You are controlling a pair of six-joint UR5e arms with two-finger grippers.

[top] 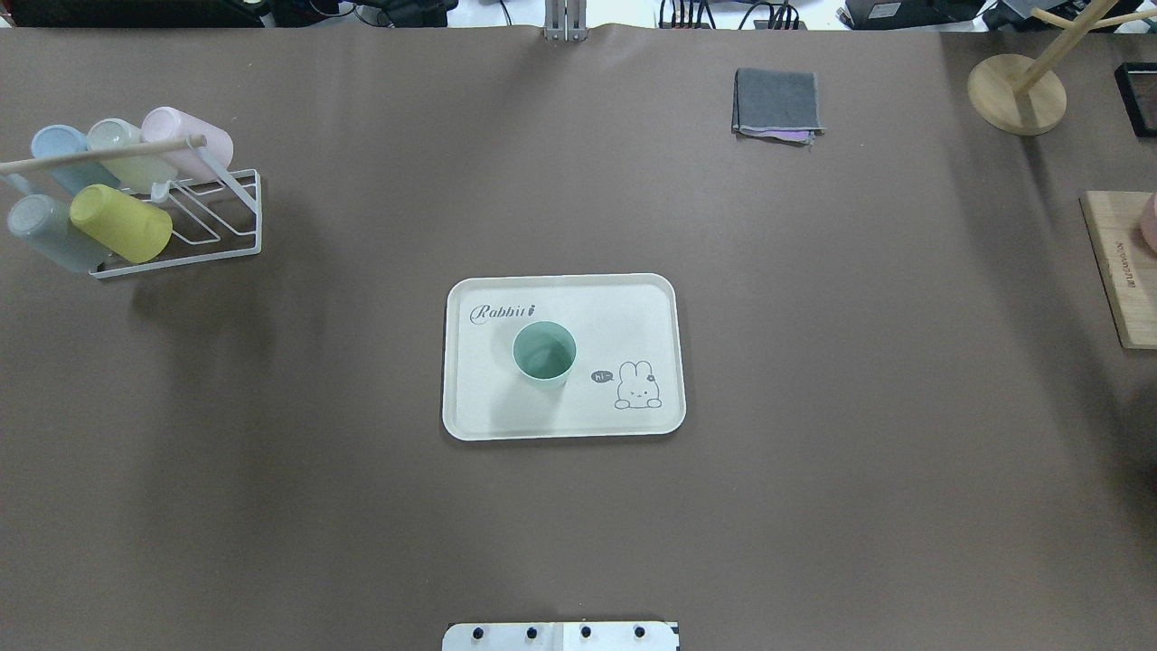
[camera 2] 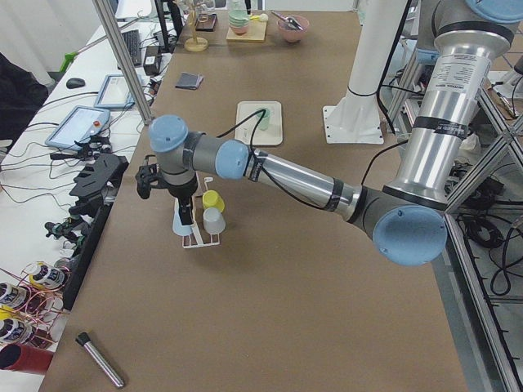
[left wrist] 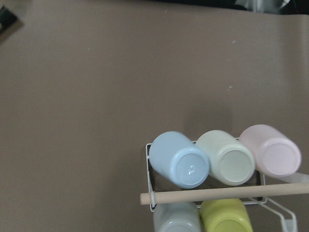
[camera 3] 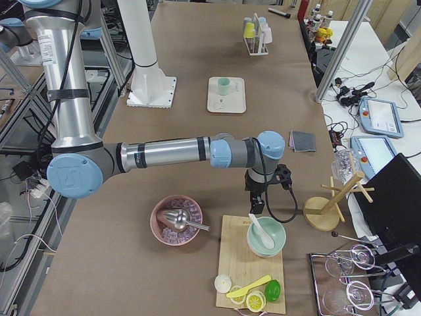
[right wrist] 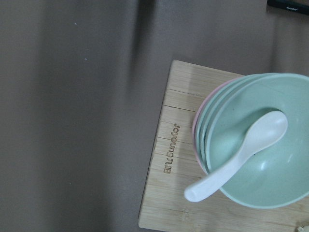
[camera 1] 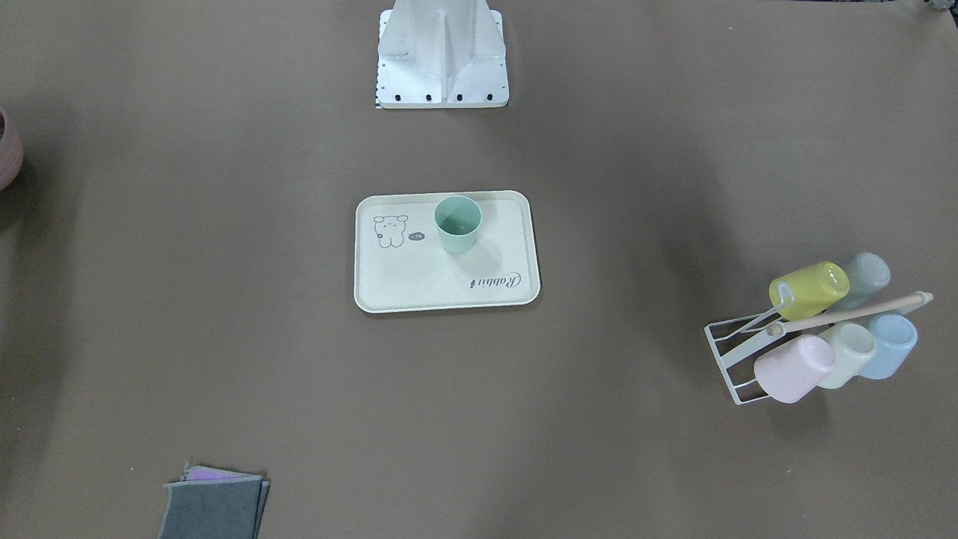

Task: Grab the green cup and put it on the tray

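The green cup (camera 1: 457, 223) stands upright on the cream tray (camera 1: 419, 288) in the middle of the table, beside the animal drawing. The overhead view shows the cup (top: 544, 353) on the tray (top: 578, 420) below the "Rabbit" script. My left gripper (camera 2: 186, 219) hangs over the cup rack at the table's left end, far from the tray. My right gripper (camera 3: 258, 205) hangs over the stacked bowls at the right end. Both show only in the side views, so I cannot tell whether they are open or shut.
A white wire rack (top: 226, 217) holds several pastel cups, among them a yellow-green one (top: 120, 222). A folded grey cloth (top: 777, 101) lies at the far side. A wooden board (top: 1116, 271), stacked bowls with a spoon (right wrist: 256, 154) and a wooden stand (top: 1016, 94) are at the right.
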